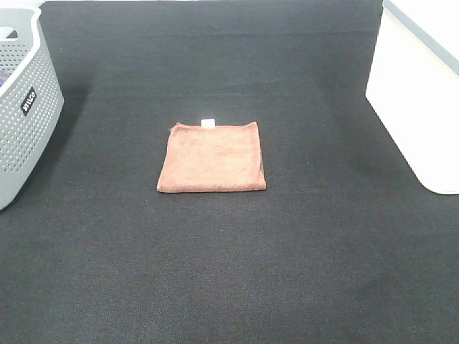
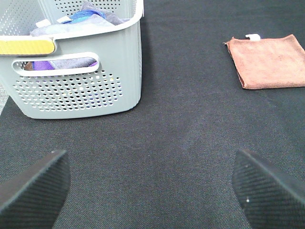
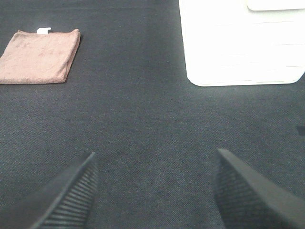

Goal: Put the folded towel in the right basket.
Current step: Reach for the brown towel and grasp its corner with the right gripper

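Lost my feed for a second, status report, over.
Left gripper and right gripper open, empty. Folded towel flat on mat, untouched. Right basket clear to approach; grey basket far left.

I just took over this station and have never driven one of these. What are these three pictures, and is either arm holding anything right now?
You are driving a robot with two arms, each ending in a two-finger gripper. One picture comes from a camera mounted high, looking down on the black mat. On it lies the folded towel, rust-brown with a small white tag. A grey perforated basket stands at the left edge, and the white right basket at the right edge.

The other two pictures come from cameras on the wrists. The left gripper faces the grey basket, which has cloths inside. The right gripper faces the white basket. The dark ribbed shapes in each are its fingers.

Both grippers are open and hold nothing. The towel lies untouched.
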Controlling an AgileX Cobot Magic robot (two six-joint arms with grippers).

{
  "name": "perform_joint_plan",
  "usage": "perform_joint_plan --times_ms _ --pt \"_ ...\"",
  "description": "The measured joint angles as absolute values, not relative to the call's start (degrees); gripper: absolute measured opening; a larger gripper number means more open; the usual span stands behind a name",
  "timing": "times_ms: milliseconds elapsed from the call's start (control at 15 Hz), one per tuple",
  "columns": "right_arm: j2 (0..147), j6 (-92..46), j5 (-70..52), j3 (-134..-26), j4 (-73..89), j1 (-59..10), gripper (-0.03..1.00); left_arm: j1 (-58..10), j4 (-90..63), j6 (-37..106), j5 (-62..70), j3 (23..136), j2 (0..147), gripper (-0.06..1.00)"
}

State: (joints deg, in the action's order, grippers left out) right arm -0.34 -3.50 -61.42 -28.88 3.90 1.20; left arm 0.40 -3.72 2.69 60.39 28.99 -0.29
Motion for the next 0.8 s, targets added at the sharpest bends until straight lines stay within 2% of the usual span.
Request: perform_joint_plan --times_ms 800 --pt "-0.34 -3.5 -61.42 -28.88 3.9 1.2 0.65 0.4 -3.72 2.69 60.39 28.99 -0.29 0.88"
